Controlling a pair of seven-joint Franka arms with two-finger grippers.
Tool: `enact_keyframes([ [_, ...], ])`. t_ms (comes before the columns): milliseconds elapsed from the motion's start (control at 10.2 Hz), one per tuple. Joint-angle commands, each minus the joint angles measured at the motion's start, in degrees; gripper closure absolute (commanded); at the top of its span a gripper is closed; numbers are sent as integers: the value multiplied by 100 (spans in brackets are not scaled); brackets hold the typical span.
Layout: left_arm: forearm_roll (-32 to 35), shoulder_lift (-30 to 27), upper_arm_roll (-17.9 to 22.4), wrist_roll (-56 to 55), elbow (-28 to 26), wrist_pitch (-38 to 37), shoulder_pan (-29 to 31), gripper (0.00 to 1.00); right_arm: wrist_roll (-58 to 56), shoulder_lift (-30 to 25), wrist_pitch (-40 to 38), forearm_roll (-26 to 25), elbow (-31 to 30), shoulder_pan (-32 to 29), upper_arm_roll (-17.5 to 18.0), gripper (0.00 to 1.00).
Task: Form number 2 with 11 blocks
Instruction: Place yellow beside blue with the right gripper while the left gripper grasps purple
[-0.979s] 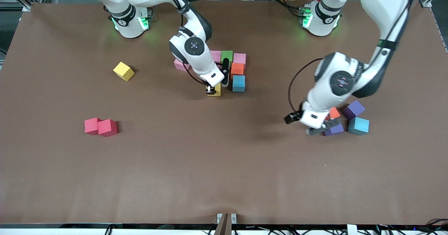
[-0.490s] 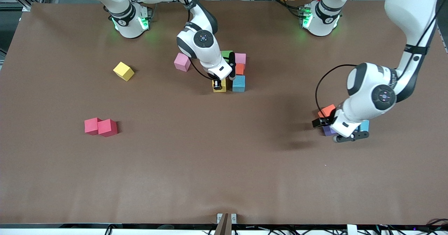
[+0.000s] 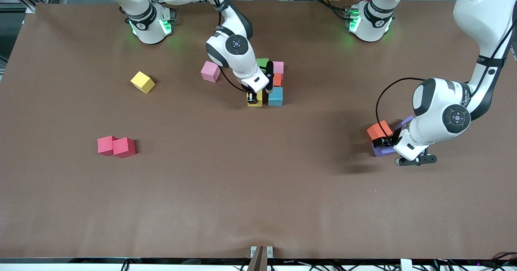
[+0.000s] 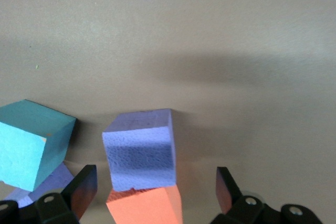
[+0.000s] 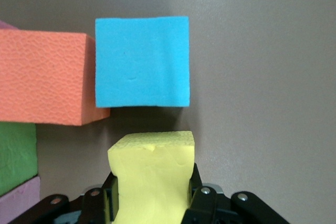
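My right gripper is shut on a yellow block, low beside the light blue block. The right wrist view shows the gripper squeezing the yellow block, with a small gap to the light blue block. Orange, pink and green blocks adjoin them. My left gripper is open over an orange block and a purple block. In the left wrist view the gripper straddles the orange block, which touches the purple block.
A loose pink block lies beside the cluster. A second yellow block and two red blocks lie toward the right arm's end. A teal block and another purple block sit by the left gripper.
My right gripper has carried the yellow block closer beside the light blue block. My left arm has swung toward its own end of the table, uncovering the orange block.
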Motion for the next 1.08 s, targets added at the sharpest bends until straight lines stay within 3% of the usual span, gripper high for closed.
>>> enact_keyframes([
  [0,210,195,80,55,99,-63,6,0,290,335,64,-1,312,195,-71,87],
  [686,597,846,143,29,415,-63,-47,1,449,406,81,-10,392,318,-79,86],
  [881,606,847,143,38,442,-63,-82,57,449,432,151,-10,392,335,-79,86],
  [979,606,847,143,47,460,-98,-82,79,449,459,195,-10,392,336,-79,86],
])
